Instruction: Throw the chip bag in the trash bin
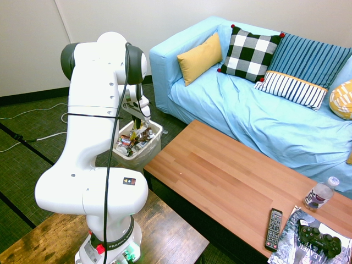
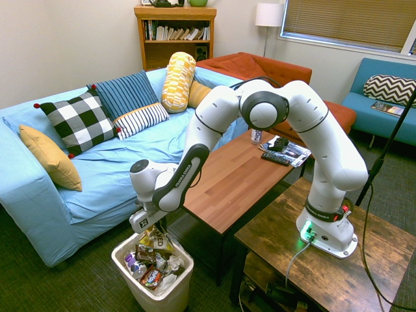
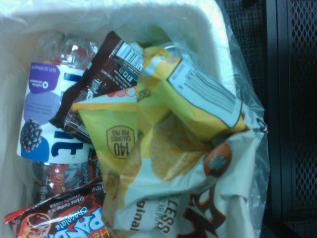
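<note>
I see the blue sofa [image 1: 264, 110] along the wall with its cushions, and in front of it the long wooden tabletop [image 1: 231, 181], which carries a remote [image 1: 273, 229], a water bottle [image 1: 319, 193] and a game controller [image 1: 317, 240] at its far end. Off the tabletop's other end, on the floor, stands the white trash bin [image 2: 153, 292], already full of wrappers and a plastic bottle [image 3: 47, 109]. My hand [image 2: 153, 229] points straight down just over the bin's opening, clamped tight on the chip bag [image 2: 153, 239], which hangs from it with its lower end in among the rubbish. Up close, the crumpled yellow-and-white bag fills the wrist view above a dark candy wrapper [image 3: 99, 74].
</note>
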You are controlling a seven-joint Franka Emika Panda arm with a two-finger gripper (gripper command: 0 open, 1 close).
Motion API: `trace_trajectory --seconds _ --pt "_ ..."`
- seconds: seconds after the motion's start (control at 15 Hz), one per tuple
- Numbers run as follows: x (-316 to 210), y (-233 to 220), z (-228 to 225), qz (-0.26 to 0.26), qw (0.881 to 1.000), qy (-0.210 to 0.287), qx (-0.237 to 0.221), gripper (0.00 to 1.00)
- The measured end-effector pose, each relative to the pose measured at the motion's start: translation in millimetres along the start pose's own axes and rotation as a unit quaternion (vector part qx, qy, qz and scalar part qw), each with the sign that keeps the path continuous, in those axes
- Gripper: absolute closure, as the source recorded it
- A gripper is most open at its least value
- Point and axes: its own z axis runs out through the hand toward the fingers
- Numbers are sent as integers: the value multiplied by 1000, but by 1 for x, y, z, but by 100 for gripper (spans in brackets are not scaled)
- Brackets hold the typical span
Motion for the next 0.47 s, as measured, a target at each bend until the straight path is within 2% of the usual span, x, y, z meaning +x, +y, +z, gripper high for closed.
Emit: trace_trajectory --seconds 0.47 --pt "3 0 -1 -7 1000 2 1 0"
